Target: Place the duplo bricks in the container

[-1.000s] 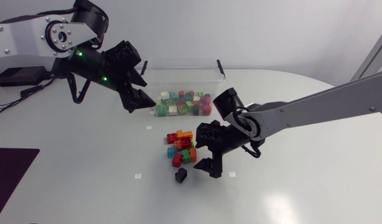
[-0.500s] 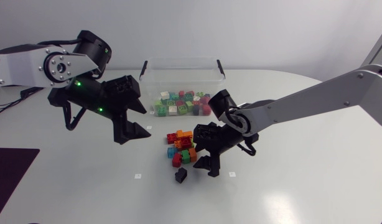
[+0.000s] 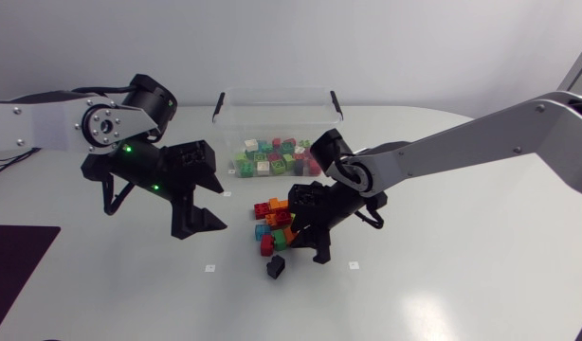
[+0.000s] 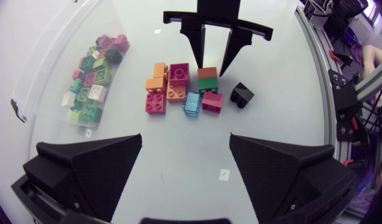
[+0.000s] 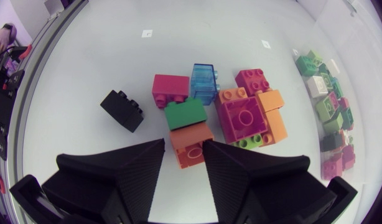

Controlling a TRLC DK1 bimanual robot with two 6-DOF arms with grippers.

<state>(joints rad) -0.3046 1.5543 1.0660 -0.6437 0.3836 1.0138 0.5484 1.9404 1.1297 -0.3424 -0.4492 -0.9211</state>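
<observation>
Loose duplo bricks lie clustered on the worktop at 6 o'clock from the container, which holds more. The left pincer, spread wide, hangs at their 9 o'clock. The right pincer straddles an orange brick; whether it pinches it, I cannot tell.

silver-grey links, black joints, matte black wedge jaws, green lights
</observation>
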